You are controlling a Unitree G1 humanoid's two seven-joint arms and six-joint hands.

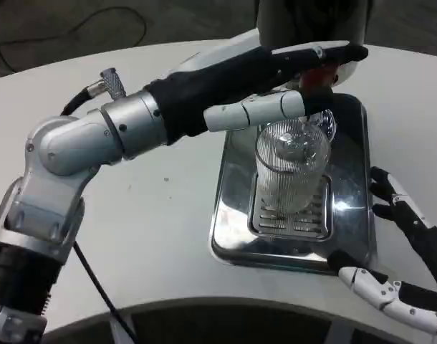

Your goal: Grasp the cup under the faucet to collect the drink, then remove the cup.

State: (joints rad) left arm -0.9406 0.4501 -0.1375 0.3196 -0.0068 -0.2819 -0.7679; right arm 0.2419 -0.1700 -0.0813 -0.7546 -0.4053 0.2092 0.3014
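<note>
A clear ribbed cup (290, 172) stands upright on the slotted grate (290, 218) of a shiny metal drip tray (233, 236), right under the faucet (320, 77), which has a red part. My left hand (276, 72) reaches across from the left and lies stretched out over the faucet, its fingertips (351, 52) on top of it and its thumb (254, 113) just above the cup's rim. It grips nothing. My right hand (401, 244) waits low at the tray's right edge, fingers spread, apart from the cup. Whether drink is in the cup cannot be told.
The dispenser's dark body (311, 21) rises behind the tray at the table's far side. My left forearm (125, 129) crosses the table's left half above the white tabletop (154, 215). The table's front edge (204, 307) curves close below the tray.
</note>
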